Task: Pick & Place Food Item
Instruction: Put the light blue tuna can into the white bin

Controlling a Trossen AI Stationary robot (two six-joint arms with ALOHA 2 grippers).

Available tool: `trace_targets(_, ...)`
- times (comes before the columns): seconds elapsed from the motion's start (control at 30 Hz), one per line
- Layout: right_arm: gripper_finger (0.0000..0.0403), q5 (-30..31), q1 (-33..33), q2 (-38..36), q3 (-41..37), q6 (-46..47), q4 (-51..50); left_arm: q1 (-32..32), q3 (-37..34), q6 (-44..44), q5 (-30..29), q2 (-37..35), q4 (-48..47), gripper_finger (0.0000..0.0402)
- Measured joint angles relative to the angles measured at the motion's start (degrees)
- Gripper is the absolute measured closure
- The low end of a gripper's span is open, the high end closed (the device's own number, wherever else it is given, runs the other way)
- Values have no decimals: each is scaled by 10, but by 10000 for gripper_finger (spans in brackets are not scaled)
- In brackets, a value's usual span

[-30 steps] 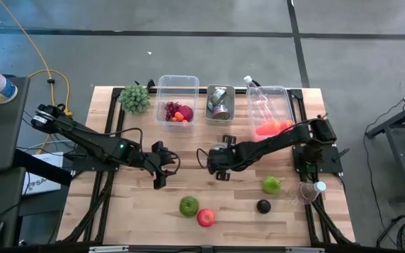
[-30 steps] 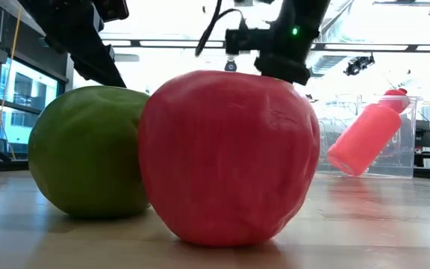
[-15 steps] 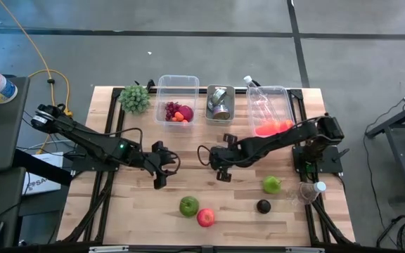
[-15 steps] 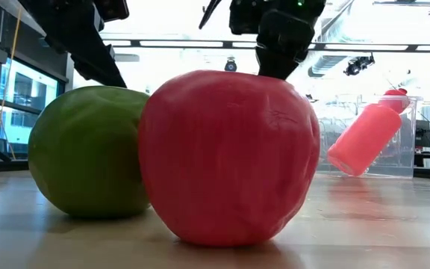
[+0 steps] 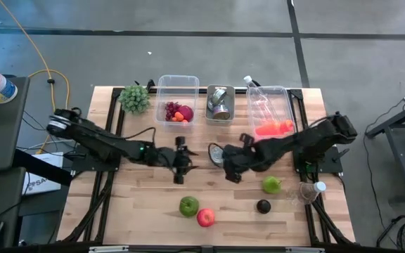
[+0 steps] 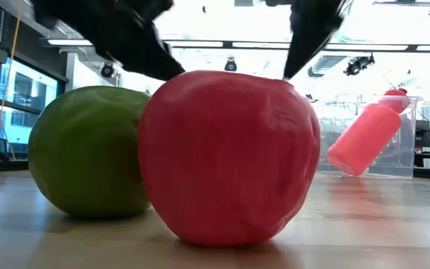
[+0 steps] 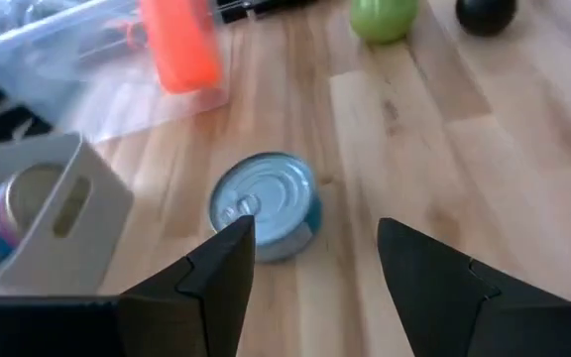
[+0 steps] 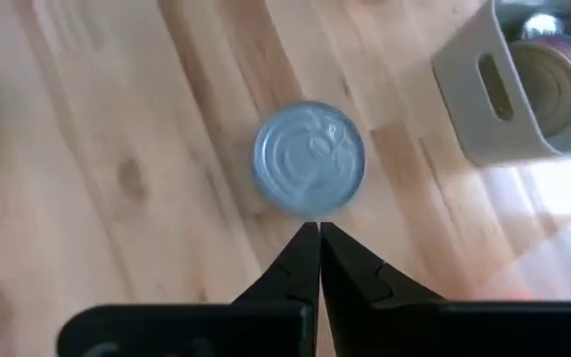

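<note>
**Two grippers flank a lone tin can at mid-table**

No readable writing shows on any item; the can tops are plain metal and the bottles' labels are too small to make out.

Three containers line the far edge of the table. A clear plastic tub holds dark red and orange pieces, probably toy fruit or vegetables. Beside it a grey handled bin holds cans lying on their sides. A second clear tub holds a clear bottle with a white cap and an orange bottle. A leafy green vegetable sits on the wood just beside the first tub.

The tin can stands upright on the bare wood, near the grey bin, between the two grippers and touching neither.

The left gripper reaches in from the left, its fingers apart and empty, the can just ahead of them. The right gripper stretches in from the right, its fingers pressed together, tips well above the can.

Nearer the front lie a green apple touching a red apple, another green apple and a dark round fruit.
</note>
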Motion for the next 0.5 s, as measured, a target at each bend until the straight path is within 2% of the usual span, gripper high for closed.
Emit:
trace_targets(0.17, 401, 73, 74, -37, 0, 96, -44, 55, 0, 79, 128, 89, 120, 197)
trace_targets(0.3, 401, 131, 131, -40, 0, 148, -59, 81, 0, 58, 227, 159, 228, 197)
trace_targets(0.37, 401, 151, 154, -40, 0, 168, -66, 85, 0, 27, 247, 188, 275, 197)
trace_targets(0.5, 401, 164, 177, -41, -9, 198, -59, 85, 0, -9, 237, 234, 360, 197)
